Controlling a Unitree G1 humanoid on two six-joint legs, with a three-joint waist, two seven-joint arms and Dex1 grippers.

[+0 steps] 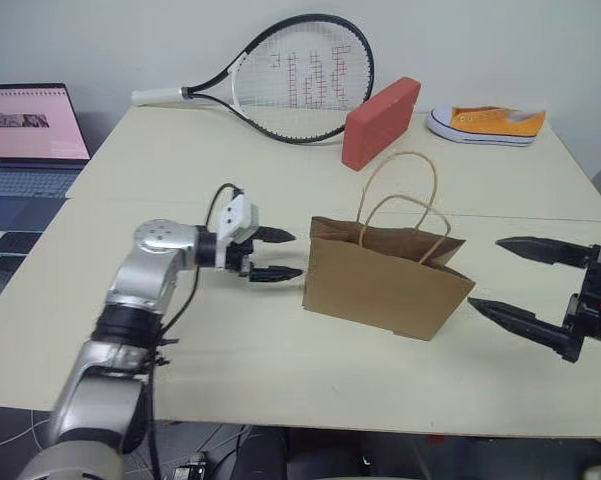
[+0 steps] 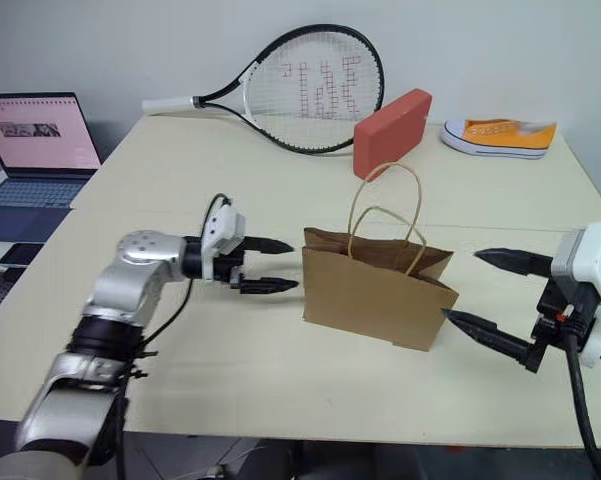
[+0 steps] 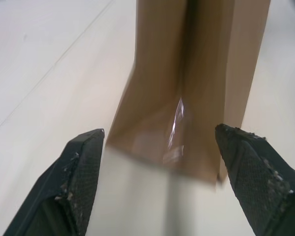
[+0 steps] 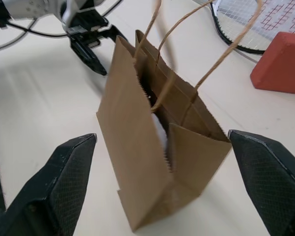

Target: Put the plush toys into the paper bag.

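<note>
Near the middle of the table (image 1: 280, 360), a little toward my right, the paper bag (image 1: 385, 285) stands upright on its base, mouth up, both loop handles risen above the rim. Its long axis runs across the table, roughly parallel to the near edge but skewed, the left end a shade farther from me than the right; the broad face turns toward the near edge. Through the mouth, in the right wrist view, I can make out something white (image 4: 159, 132) low inside, which I judge to be the egg toy; the carrot I cannot make out.

My left gripper (image 1: 270, 254) sits just beside the bag's left narrow end, fingers spread and empty, pointing at it without touching. My right gripper (image 1: 525, 283) hangs off the bag's right end, near the table's right edge, fingers wide apart and holding nothing.

My judgement: no toy lies loose on the table, so the filling looks done or nearly so, and the step in hand is getting clear of the bag. To do that well I should draw my left fingers straight away along the bag's long axis, not sideways across the broad face, since a light paper bag standing on a narrow base will tip readily toward the near or far edge. I must also keep both sets of fingertips below and outside the handles, so neither loop snags and drags the bag over.
</note>
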